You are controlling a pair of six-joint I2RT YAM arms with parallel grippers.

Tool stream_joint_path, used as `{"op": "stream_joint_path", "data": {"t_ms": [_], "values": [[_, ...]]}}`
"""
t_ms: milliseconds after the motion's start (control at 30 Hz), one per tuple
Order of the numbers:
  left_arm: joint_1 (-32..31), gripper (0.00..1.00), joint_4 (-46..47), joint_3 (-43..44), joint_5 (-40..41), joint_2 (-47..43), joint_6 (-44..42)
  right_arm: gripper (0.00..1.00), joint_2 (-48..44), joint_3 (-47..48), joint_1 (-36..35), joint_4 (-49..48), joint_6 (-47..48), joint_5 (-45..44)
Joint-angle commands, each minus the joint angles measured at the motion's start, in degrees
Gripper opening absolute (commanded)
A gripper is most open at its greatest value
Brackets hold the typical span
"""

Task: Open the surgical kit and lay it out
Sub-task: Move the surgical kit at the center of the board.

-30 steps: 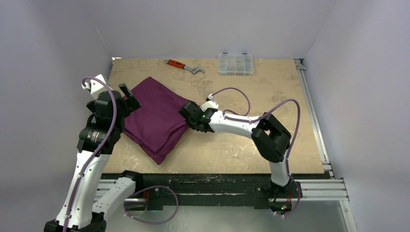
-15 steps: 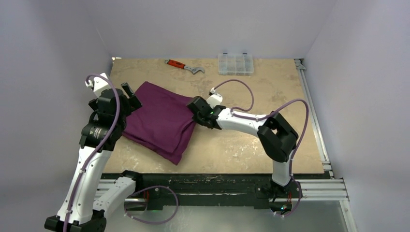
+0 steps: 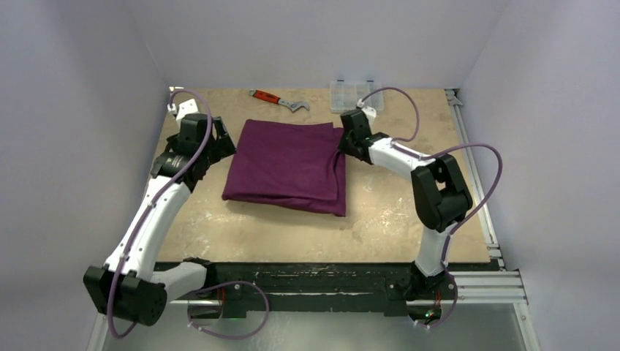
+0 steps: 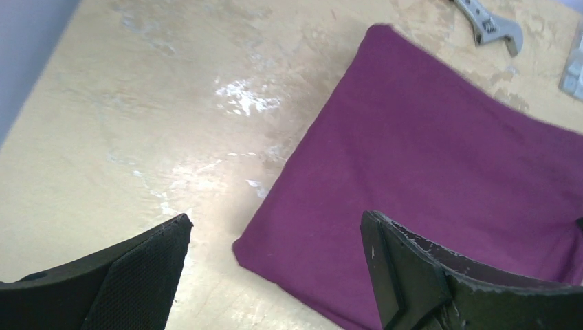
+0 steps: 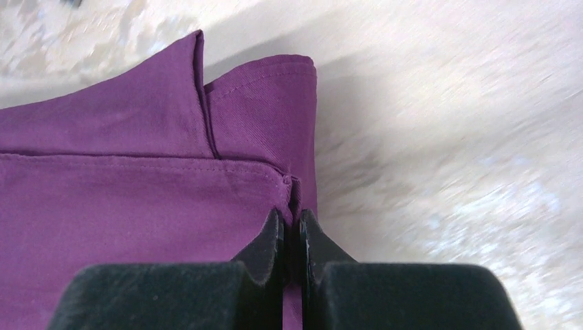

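The surgical kit shows only as a folded dark-purple cloth (image 3: 289,166) lying flat near the middle of the table; whatever it wraps is hidden. My right gripper (image 3: 343,141) is shut on a pinch of the cloth (image 5: 172,179) at its far right corner, with fabric bunched between the fingertips (image 5: 273,230). My left gripper (image 3: 223,144) hovers just off the cloth's far left corner, open wide, nothing between its fingers (image 4: 399,268). In the left wrist view the cloth (image 4: 440,185) fills the right half, its near corner between the fingers.
A red-handled wrench (image 3: 276,99) lies at the back of the table and its steel head (image 4: 491,27) shows in the left wrist view. A clear plastic compartment box (image 3: 343,91) stands at the back, just behind my right wrist.
My right gripper has dragged the cloth toward the back right and turned it square to the table. My left arm has reached farther back, following the cloth's left corner, still open.
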State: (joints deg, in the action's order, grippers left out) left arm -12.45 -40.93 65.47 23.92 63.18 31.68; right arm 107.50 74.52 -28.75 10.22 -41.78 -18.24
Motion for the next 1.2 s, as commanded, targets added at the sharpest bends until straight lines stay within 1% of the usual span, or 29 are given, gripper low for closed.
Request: {"op": "stream_joint_path", "data": {"t_ms": [0,200,400,533,600,733,833,933,1033,1167], "values": [[-0.1,0.93,6.9,0.2,-6.9,5.9,-0.1,0.00,-1.8,0.6,7.7,-9.2,9.6,2.1],[-0.1,0.91,11.8,2.7,-13.6,16.1,0.5,0.00,2.7,3.9,16.3,-13.8,18.0,15.4],[-0.2,0.88,16.0,6.4,-19.3,25.3,0.3,0.00,9.1,10.1,21.1,-13.7,21.2,22.6],[-0.4,0.83,18.1,9.9,-24.8,30.6,0.1,0.00,12.1,13.5,22.5,-13.8,21.4,25.3],[-0.7,0.83,19.0,11.4,-25.7,32.3,-0.4,0.00,13.3,14.8,22.6,-13.7,21.4,26.0],[-1.3,0.83,19.8,13.6,-24.5,34.6,-0.6,0.00,14.2,17.0,22.7,-12.1,19.1,25.6],[-1.3,0.82,19.7,14.2,-24.1,36.3,0.5,0.00,14.1,16.9,22.6,-10.4,16.3,22.1],[-2.1,0.82,21.4,14.3,-24.7,37.5,0.8,0.00,13.7,15.9,22.8,-9.0,13.8,18.5],[-4.1,0.82,23.6,15.7,-27.1,38.9,-1.2,0.00,13.9,15.8,22.9,-9.3,13.4,17.8],[-9.2,0.82,24.8,19.9,-29.3,40.8,-5.8,0.00,13.1,17.4,22.9,-6.7,11.5,17.6]]}}
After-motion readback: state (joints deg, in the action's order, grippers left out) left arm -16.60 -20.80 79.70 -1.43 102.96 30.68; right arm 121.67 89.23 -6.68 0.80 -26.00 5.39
